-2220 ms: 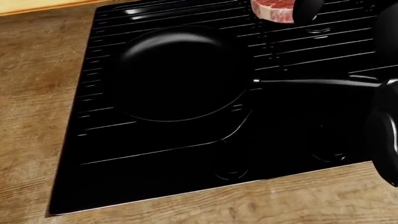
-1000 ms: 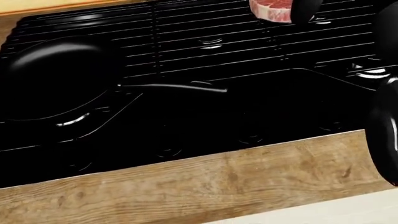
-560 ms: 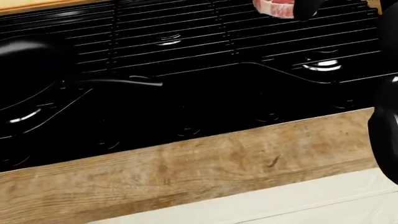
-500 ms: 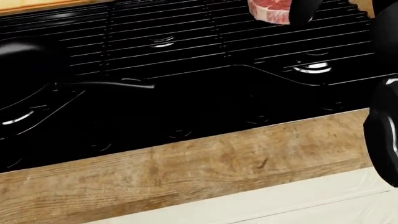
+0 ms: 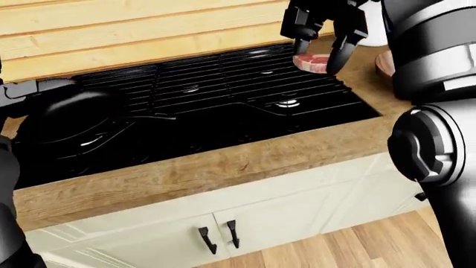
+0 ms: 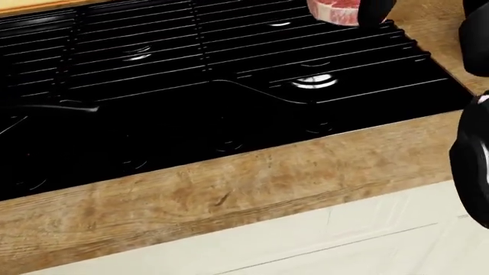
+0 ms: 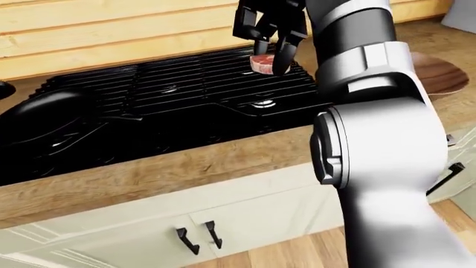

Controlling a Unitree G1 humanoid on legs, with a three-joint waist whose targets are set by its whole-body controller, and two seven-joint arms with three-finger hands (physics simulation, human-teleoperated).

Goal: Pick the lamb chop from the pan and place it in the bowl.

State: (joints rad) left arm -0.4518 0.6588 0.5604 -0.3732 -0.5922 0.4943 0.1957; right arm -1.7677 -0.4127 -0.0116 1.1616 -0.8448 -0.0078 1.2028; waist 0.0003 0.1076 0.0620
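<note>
As view swings right past pan [image 5: 71, 114], gripping lamb chop [image 5: 311, 61] w/ right hand [image 5: 321, 34], nearing bowl [image 7: 431, 72]; left hand partly seen.

A wooden countertop [image 5: 223, 167] carries a black stove [image 5: 223, 106]; a black pan [image 5: 71, 114] sits at its 9 o'clock side, a wooden bowl [image 7: 431, 72] lies at 3 o'clock.

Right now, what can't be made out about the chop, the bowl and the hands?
- Bowl: much of it shows in the right-eye view; the right arm hides its left part.
- Lamb chop: partly covered by the right hand; cut by the head view's top edge.
- Left hand: cut by the left-eye view's left edge; fingers unseen.
- Pan: black on black stove, rim unclear.
</note>
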